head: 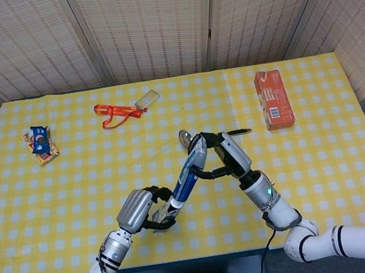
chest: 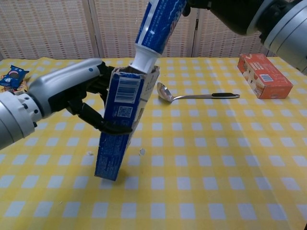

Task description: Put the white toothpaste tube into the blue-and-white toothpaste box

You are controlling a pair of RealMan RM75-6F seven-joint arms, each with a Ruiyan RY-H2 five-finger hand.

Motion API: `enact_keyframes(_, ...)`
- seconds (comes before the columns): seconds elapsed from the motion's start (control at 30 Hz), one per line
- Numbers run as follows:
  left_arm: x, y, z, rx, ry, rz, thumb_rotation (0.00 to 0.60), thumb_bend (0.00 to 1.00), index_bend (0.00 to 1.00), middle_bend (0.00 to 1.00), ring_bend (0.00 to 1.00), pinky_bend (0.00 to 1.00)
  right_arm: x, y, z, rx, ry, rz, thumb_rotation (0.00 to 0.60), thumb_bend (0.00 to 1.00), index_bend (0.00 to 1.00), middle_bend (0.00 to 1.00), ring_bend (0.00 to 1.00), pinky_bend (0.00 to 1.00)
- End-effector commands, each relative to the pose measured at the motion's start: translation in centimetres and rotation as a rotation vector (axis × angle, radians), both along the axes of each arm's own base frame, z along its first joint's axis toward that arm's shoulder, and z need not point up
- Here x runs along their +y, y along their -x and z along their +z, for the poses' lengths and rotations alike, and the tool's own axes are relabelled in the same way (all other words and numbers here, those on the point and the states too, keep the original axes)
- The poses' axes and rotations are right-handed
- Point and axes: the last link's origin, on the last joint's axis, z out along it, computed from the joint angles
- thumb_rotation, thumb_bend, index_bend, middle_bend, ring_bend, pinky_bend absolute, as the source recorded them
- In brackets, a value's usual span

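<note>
Right hand grips toothpaste tube, cap at mouth of box. Left hand grips box, tilted. Remaining: full insertion, approx. whole tube length.

The left hand is being held low over the near table edge, its silver back turned up and its dark fingers wrapped round the upright toothpaste box. The right hand is being carried higher on a forearm reaching in from the lower right, its fingers closed on the toothpaste tube, which is being held slanting down with its cap at the box's open top.
</note>
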Motion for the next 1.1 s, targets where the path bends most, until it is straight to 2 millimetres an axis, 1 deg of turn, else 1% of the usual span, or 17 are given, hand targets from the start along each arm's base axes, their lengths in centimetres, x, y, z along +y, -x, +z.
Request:
enact_keyframes(0.03, 0.0, -0.1, 0.0, -0.003, 0.003, 0.002, 0.6, 0.2, 0.5, 0.58, 0.47, 0.52, -0.2, -0.1, -0.1, 0.0, 0.002, -0.004, 0.6, 0.39, 0.83, 0.74, 0.71, 0.64)
enact_keyframes(0.23, 0.1, -0.1, 0.1, -0.002, 0.0, 0.001, 0.6, 0.2, 0.5, 0.58, 0.47, 0.52, -0.3, 0.3, -0.5, 0.069, 0.04, -0.001, 0.6, 0.39, 0.83, 0.74, 0.71, 0.64)
enact_keyframes(0.47, 0.2, 0.1, 0.3, 0.003, -0.003, 0.005, 0.6, 0.2, 0.5, 0.58, 0.47, 0.52, -0.5, 0.4, -0.3, 0.13, 0.077, 0.004, 0.6, 0.39, 0.83, 0.74, 0.71, 0.64)
enact_keyframes(0.7, 0.3, -0.1, 0.6, -0.012, -0.008, 0.002, 0.6, 0.2, 0.5, 0.58, 0.47, 0.52, -0.2, 0.0, -1.2, 0.148, 0.011, 0.011, 0.6, 0.39, 0.83, 0.74, 0.71, 0.64)
enact_keyframes(0.87, 0.3, 0.0, 1.0, -0.038, -0.014, 0.009, 0.6, 0.2, 0.5, 0.58, 0.47, 0.52, 0.2, -0.4, -2.0, 0.129, -0.058, 0.016, 0.6, 0.39, 0.83, 0.74, 0.71, 0.63)
enact_keyframes(1.1, 0.4, 0.0, 1.6, -0.077, -0.029, 0.011, 0.6, 0.2, 0.5, 0.58, 0.47, 0.52, 0.2, -0.6, -2.6, 0.155, -0.074, 0.024, 0.6, 0.39, 0.83, 0.74, 0.7, 0.62)
